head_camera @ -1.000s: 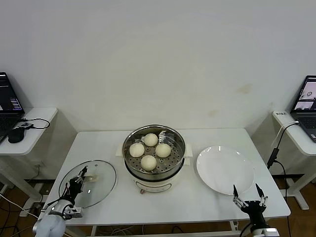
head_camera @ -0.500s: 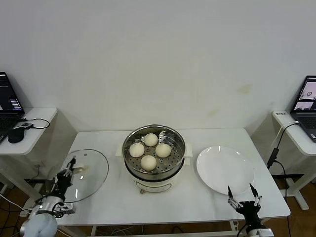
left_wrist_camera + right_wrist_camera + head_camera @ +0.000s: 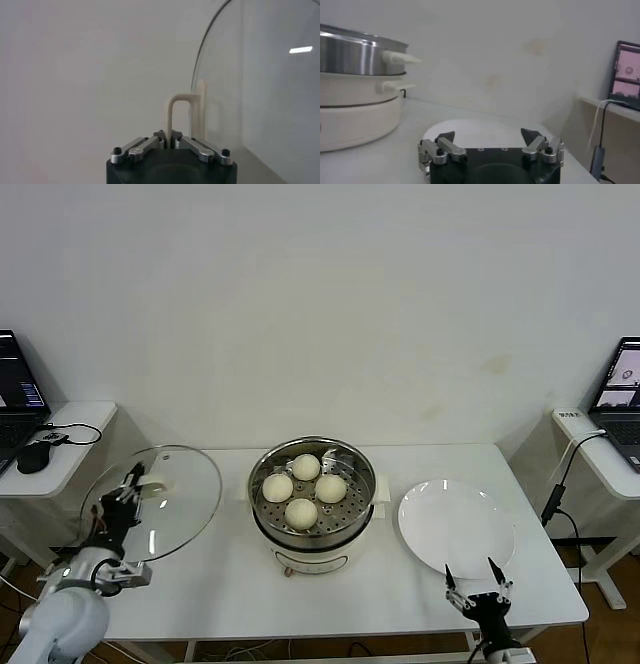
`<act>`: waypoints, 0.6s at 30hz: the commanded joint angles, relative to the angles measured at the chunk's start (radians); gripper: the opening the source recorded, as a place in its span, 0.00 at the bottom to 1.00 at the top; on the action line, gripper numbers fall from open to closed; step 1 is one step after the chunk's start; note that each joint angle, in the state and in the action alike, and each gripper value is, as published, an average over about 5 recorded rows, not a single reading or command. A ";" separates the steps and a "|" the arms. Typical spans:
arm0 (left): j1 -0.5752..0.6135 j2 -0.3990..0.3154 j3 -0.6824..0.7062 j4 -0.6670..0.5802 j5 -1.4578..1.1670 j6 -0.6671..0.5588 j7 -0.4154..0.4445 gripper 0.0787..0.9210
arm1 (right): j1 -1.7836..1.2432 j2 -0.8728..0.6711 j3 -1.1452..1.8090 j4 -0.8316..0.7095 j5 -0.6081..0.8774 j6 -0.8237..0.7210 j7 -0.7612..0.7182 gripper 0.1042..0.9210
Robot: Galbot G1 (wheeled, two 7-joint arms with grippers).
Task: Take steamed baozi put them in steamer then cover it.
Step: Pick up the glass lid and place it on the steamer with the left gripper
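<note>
Four off-white baozi [image 3: 302,487] sit in the shiny steel steamer [image 3: 268,524] on its cream pot base at the table's middle. My left gripper [image 3: 128,482] is shut on the cream bar handle [image 3: 171,114] of the clear glass cover [image 3: 165,504] and holds it tilted in the air left of the steamer. In the left wrist view the cover [image 3: 260,85] stands on edge. My right gripper [image 3: 468,570] is open and empty at the table's front right, by the near edge of the white plate [image 3: 456,526]. The steamer's side [image 3: 355,52] shows in the right wrist view.
The white plate [image 3: 485,131] lies right of the steamer. Side desks with laptops [image 3: 18,384] stand left and right of the table; a cable [image 3: 560,484] hangs at the right.
My left gripper has lifted the cover off the table, up and back, and tilted it. My right gripper has drifted slightly left and nearer, still open.
</note>
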 commanded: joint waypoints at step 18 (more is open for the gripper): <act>-0.597 -0.224 0.728 0.050 0.241 0.388 0.320 0.08 | 0.004 0.088 -0.045 -0.035 -0.303 -0.001 0.128 0.88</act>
